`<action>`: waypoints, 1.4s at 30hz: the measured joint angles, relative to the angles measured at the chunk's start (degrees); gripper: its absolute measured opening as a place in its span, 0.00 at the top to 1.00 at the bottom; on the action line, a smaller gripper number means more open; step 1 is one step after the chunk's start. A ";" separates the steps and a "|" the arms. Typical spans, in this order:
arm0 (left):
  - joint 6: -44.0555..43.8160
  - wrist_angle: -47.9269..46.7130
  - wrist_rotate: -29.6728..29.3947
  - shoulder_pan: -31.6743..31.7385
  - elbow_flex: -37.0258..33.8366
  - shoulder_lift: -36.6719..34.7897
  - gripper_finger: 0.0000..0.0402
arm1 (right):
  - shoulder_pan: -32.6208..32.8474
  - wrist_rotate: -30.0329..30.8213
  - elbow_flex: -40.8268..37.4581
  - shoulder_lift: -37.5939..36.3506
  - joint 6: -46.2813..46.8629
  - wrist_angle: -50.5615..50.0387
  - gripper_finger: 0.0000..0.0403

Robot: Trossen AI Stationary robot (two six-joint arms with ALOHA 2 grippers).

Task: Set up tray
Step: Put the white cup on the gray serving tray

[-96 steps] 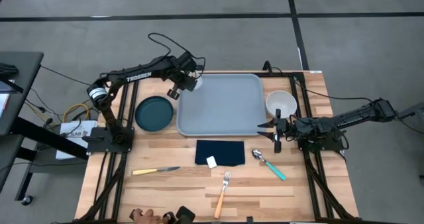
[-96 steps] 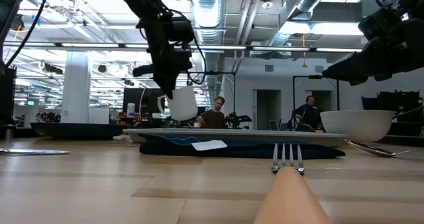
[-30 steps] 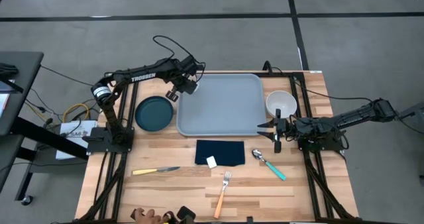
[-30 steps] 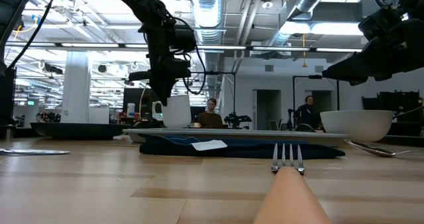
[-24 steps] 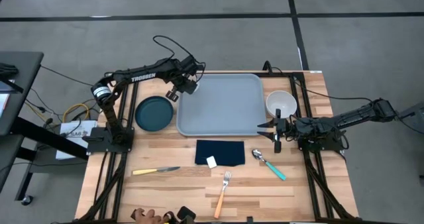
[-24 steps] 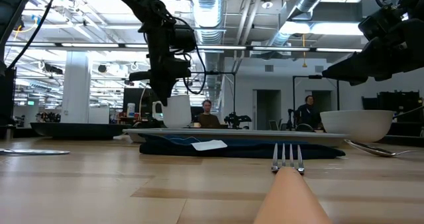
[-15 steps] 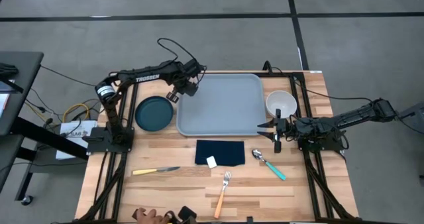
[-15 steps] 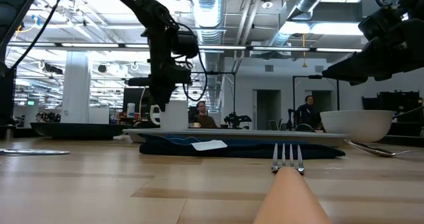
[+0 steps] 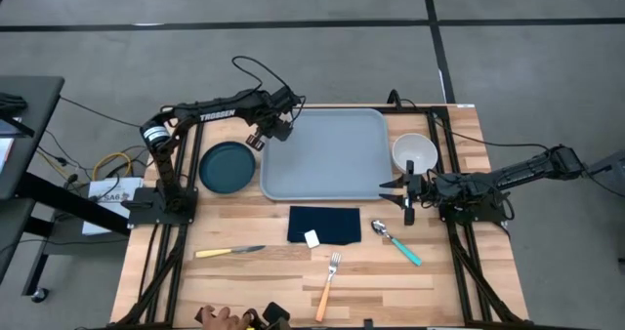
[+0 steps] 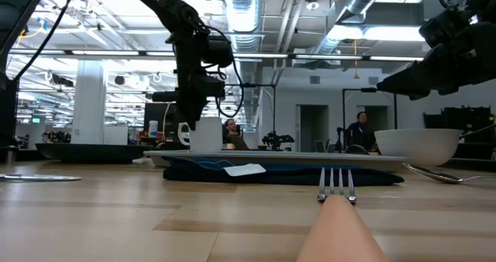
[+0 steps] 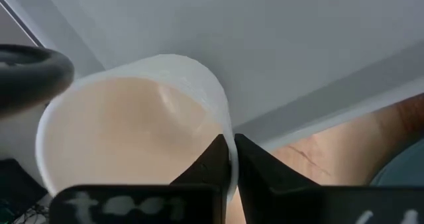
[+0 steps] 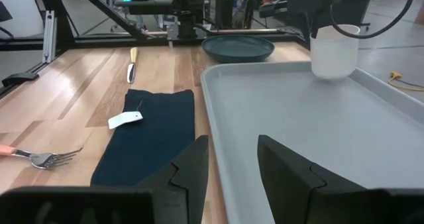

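Two dark jointed arms, white TROSSEN lettering and looping black cables.

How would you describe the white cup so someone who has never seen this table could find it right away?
Start at the big blue-grey tray in the table's far half. At its far left corner stands the cup, its rim pinched by the left gripper. It is tall, straight-sided and white, unlike the low white bowl right of the tray.

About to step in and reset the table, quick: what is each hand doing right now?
Left hand: closed on the rim of the white cup, at the tray's far-left corner.
Right hand: open, holding nothing, at the tray's edge.
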 joint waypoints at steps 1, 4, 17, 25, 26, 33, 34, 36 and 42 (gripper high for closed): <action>-0.04 0.00 -0.02 0.00 0.00 0.00 0.97 | 0.00 0.00 -0.01 0.00 0.00 0.00 0.70; -0.92 -0.01 0.00 0.00 0.00 0.00 0.95 | 0.00 0.00 -0.02 0.02 0.02 -0.02 0.70; -1.73 0.52 -0.17 0.01 0.00 0.00 0.90 | 0.01 0.01 -0.01 0.01 0.01 0.00 0.70; -1.79 1.31 -2.96 0.02 0.02 0.00 0.82 | 0.00 0.01 -0.01 0.02 0.01 -0.02 0.70; -1.79 1.30 -3.21 0.02 0.02 0.00 0.81 | 0.01 0.02 0.00 0.01 0.00 0.00 0.70; -2.68 1.50 -4.25 0.04 0.04 0.00 0.71 | 0.00 0.00 -0.01 0.00 0.00 0.00 0.70; -2.71 1.51 -4.76 0.04 0.04 0.00 0.69 | 0.01 0.00 -0.01 0.00 0.02 -0.01 0.70; -2.78 1.51 -5.82 0.04 0.04 0.00 0.67 | 0.00 0.00 0.00 0.00 0.00 -0.01 0.70; -2.80 1.52 -7.76 0.04 0.04 0.00 0.61 | 0.00 0.00 0.00 0.02 0.02 -0.02 0.70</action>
